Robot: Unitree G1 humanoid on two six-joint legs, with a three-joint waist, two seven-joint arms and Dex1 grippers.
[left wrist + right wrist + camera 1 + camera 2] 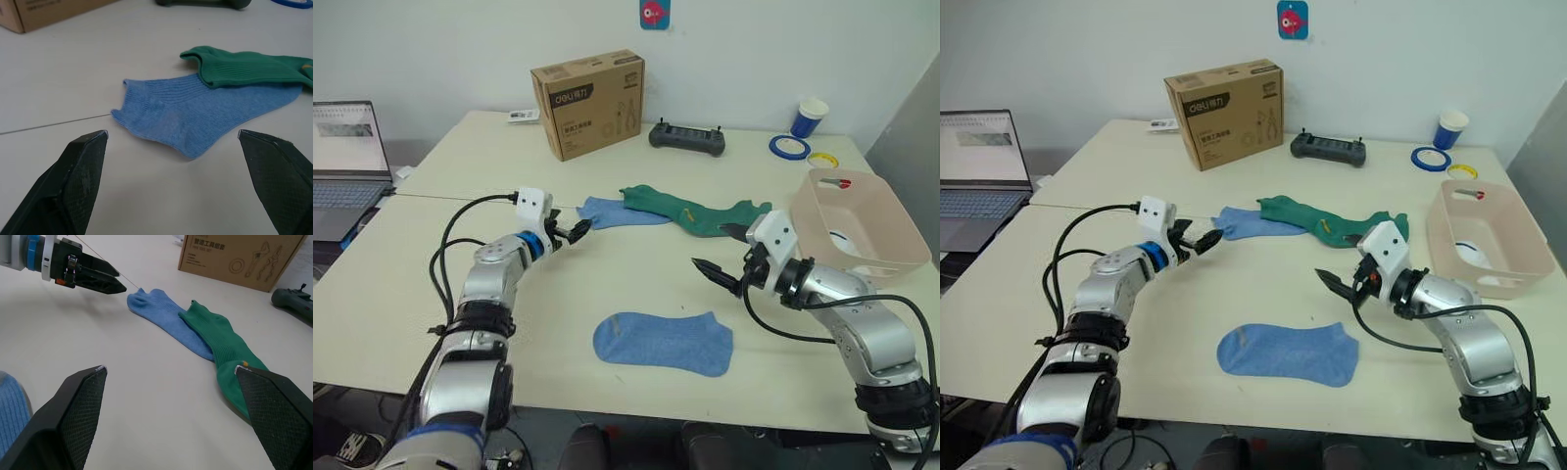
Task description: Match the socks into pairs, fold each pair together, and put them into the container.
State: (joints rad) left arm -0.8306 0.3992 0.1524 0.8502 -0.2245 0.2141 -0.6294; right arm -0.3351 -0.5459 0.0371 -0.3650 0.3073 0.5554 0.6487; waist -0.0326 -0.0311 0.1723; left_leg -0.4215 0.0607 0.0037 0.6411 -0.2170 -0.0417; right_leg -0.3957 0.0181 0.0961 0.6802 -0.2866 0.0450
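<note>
Reaching toward the cuff of the far light blue sock (622,212), the left gripper (576,231) is held with its fingers parted and nothing between them, its tips just short of the fabric. The right gripper (724,253) is likewise spread wide and empty, hovering near the toe end of the dark green sock (690,210). That green sock lies across the far edge of the blue one, so the two overlap. A second light blue sock (664,343) lies flat and alone at the near side of the table (607,284), well apart from its partner. The pink container (862,257) sits to the robot's right, with something white visible inside — what exactly cannot be told.

Several risks can be judged from this layout. Because the green sock rests on the blue one, a pull on the blue cuff may drag the green sock along — friction between the knits would cause it. A shallow pinch on the thin cuff could slip off. Should the right gripper close too far over, both layers may be caught together and colours mismatched.
</note>
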